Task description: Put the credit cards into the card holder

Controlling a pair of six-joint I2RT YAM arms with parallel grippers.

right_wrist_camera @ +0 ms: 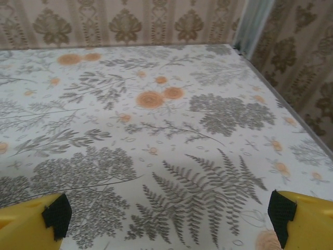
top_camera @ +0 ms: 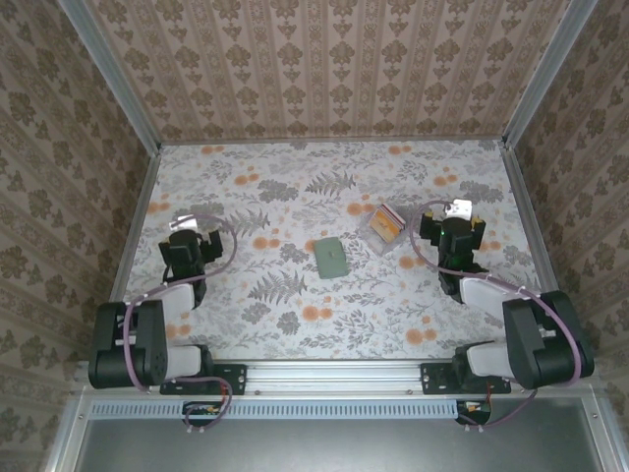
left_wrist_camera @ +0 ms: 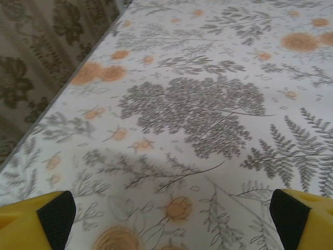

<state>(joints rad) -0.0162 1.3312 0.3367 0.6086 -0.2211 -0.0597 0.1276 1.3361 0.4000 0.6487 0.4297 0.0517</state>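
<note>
The sage grey-green card holder [top_camera: 331, 256] lies flat near the middle of the floral table. To its upper right, the orange-yellow and red credit cards [top_camera: 387, 221] rest in a clear plastic tray [top_camera: 376, 229]. My right gripper [top_camera: 454, 218] hovers to the right of the tray, apart from it. In the right wrist view that gripper [right_wrist_camera: 169, 219] is open, its yellow fingertips [right_wrist_camera: 299, 219] wide over bare cloth. My left gripper [top_camera: 190, 234] sits far to the left of the card holder. Its own wrist view has that gripper [left_wrist_camera: 171, 219] open and empty, yellow fingertips [left_wrist_camera: 39, 219] at the frame's lower corners.
Patterned walls enclose the table on three sides, with metal posts [top_camera: 531, 88] at the back corners. The left wall [left_wrist_camera: 36, 62] runs close beside the left gripper. A rail [top_camera: 334, 379] crosses the near edge between the arm bases.
</note>
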